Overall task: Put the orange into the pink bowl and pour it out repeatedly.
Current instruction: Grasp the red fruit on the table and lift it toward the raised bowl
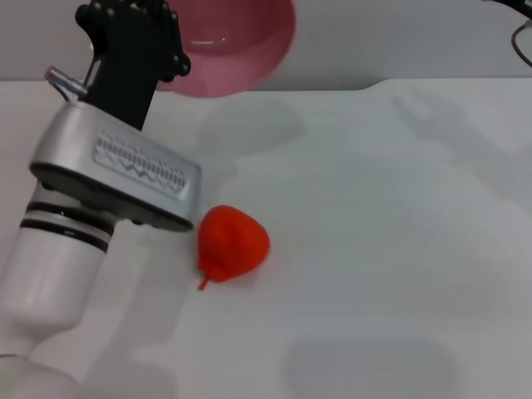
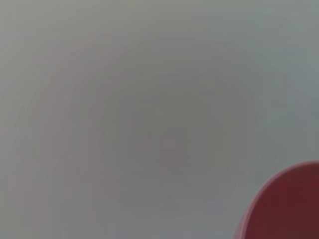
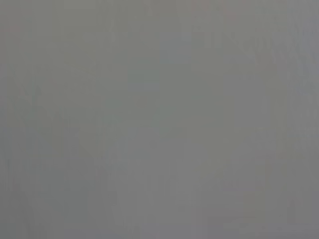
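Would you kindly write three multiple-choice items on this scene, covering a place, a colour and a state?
1. Where is the orange?
A. in the bowl
B. on the table
C. in a tool

2. What colour is the bowl?
A. pink
B. blue
C. green

3. How is the bowl?
A. flat on the table
B. upside down over the orange
C. raised and tilted at the left tool

Answers:
1 B, it lies on the white table.
2 A, its wall is pink.
3 C, its shadow falls on the table below.
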Robot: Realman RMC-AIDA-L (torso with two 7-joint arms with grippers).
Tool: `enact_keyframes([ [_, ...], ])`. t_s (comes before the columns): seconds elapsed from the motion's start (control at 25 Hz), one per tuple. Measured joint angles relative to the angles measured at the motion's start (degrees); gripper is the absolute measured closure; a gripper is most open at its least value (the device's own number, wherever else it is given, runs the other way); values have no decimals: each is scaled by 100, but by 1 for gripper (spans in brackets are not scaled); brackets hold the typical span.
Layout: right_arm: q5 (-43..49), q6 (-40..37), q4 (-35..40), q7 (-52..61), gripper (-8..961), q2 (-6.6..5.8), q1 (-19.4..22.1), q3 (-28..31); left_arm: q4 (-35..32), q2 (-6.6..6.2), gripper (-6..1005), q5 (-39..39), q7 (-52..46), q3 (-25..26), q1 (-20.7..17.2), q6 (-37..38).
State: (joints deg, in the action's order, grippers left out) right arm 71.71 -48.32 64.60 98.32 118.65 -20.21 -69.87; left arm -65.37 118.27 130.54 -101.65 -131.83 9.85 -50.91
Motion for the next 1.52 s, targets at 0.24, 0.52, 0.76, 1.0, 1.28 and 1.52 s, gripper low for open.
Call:
enact_keyframes([
  [0.24, 0, -4, 0, 0, 495, 0, 45, 8, -355, -30, 958, -12, -655, 398, 13, 705],
  [0.52, 0, -188, -47, -182, 494, -3, 111, 63, -1240, -50, 958, -27, -2678, 2679, 506, 5062],
  [0.76, 51, -585, -273, -735, 494, -21, 145, 150, -880, -56, 958, -439, -3107, 5043, 1589, 8557],
  [1.0, 905, -623, -453, -856, 494, -103, 229, 276, -49, -269, 958, -398, -2946, 7331, 2539, 11070],
  [1.28, 3326, -695, -652, 672, 495, -210, -247, 629, -69, -664, 958, -395, -3166, 7721, 2588, 11815],
  [1.52, 4687, -1776, -1263, 1777, 495, -328, -1593, 602, -59, -659, 958, 20, -3219, 7774, 2685, 12097],
])
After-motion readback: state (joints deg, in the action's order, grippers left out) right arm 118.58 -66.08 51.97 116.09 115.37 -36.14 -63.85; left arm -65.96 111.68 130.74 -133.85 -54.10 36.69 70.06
